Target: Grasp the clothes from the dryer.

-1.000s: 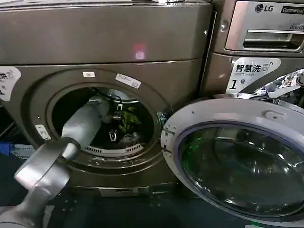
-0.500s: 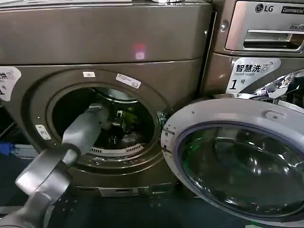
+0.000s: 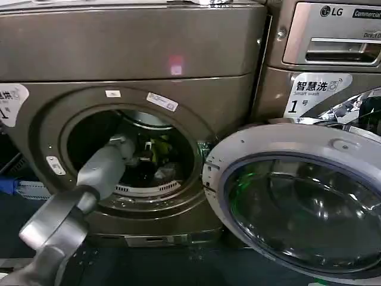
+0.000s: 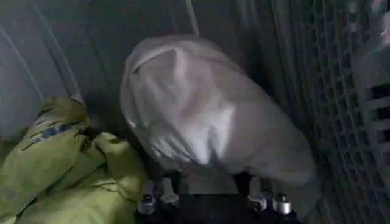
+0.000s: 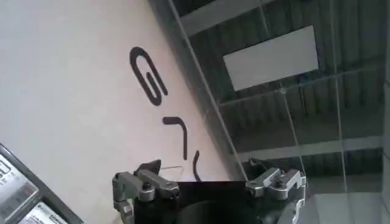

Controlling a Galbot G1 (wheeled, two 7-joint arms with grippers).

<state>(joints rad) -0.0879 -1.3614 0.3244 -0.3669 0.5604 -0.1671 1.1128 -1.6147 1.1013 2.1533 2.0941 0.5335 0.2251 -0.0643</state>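
Left gripper (image 3: 143, 158) is way inside the dryer (image 3: 131, 47), pushed in thru the round porthole w/ the grey forearm (image 3: 101, 170) angling up from the lower left. From the left wrist cam we see it right up against the clothes: the white piece (image 4: 201, 115) sits directly in front of it, bunched into a rounded lump that covers the gripper's front end, so tbh we can't tell if it's got a grip or is just shut against the fabric. The lime piece (image 4: 73, 170) lies just beside the white 1, touching it, crumpled low in the drum. Perforated drum wall (image 4: 341, 91) is to the right of the white lump.

Outside, the glass door (image 3: 297, 202) w/ its silver rim is swung fully open to the right of the porthole. A 2nd machine w/ an LG label (image 3: 333, 36) stands next to the dryer.

Right gripper (image 5: 207, 192) is parked away from the dryer, pointing up at a pale wall and ceiling panels; it's open and empty.
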